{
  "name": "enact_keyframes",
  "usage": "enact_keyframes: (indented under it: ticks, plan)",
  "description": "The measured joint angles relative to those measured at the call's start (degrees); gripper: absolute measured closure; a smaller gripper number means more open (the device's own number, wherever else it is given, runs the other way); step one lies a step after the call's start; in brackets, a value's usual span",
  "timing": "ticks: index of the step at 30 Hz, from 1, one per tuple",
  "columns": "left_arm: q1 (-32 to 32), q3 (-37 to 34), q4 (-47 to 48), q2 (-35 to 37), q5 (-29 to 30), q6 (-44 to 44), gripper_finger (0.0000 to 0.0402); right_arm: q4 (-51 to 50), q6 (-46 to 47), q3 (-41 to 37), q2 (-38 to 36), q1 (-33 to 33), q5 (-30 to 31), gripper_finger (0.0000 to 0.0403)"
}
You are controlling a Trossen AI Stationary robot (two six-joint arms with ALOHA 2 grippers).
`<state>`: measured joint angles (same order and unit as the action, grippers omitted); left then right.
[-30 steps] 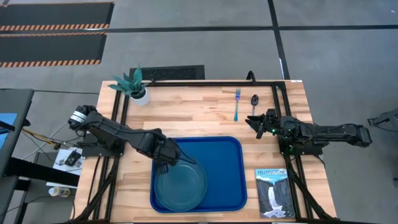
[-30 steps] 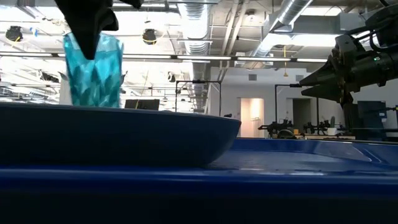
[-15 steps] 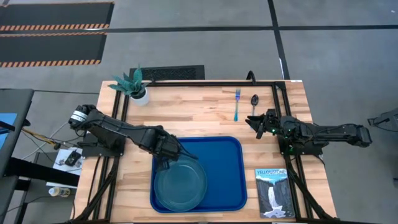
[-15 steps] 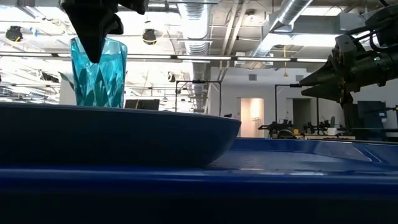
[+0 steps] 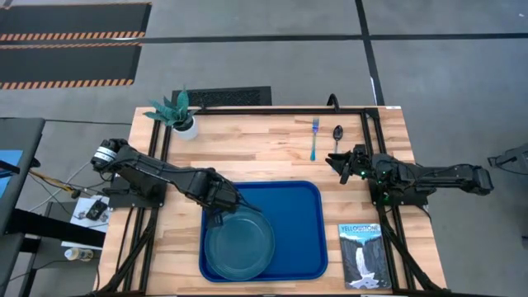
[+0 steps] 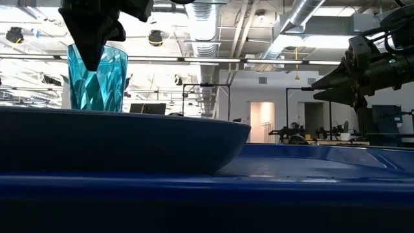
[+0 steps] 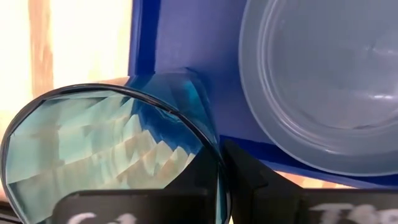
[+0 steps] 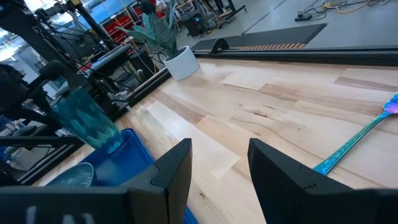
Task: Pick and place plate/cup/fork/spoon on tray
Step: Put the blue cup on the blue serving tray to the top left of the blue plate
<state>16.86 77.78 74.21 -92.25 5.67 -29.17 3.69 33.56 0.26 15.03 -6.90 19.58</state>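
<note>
The teal-green cup is upright over the far left corner of the blue tray; it also shows in the right wrist view. My left gripper is shut on the cup's rim. The plate lies flat in the tray's left half. The plate's near rim hides the cup's base. The fork and the spoon lie flat on the table beyond the tray's far right. My right gripper is open and empty, just near the spoon. My left gripper holds the cup by its rim, one finger inside the cup and one finger outside it. The fingers come from above, pointing down. The cup stays upright; whether its base touches the tray I cannot tell.
A white pot with a teal plant stands at the table's far left corner. A Yellowstone book lies to the right of the tray. The tray's right half is bare.
My left gripper has gone down a little with the cup, which stays upright over the tray's far left corner.
</note>
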Motion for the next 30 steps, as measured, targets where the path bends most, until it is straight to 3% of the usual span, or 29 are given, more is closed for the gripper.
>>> enact_keyframes:
  ticks: [11, 20, 30]
  plan:
    - [0.0, 0.0, -0.7, 0.0, -1.7, 1.6, 0.0355, 0.0, 0.0, 0.0, 0.0, 0.0, 0.0, 0.0221]
    - [0.0, 0.0, -0.7, 0.0, 5.2, 1.1, 0.0284, 0.0, 0.0, 0.0, 0.0, 0.0, 0.0, 0.0221]
    - [-2.2, 2.7, -0.1, 0.0, 7.4, 1.1, 0.0224, 0.0, 0.1, 0.0, 0.0, 0.0, 0.0, 0.0221]
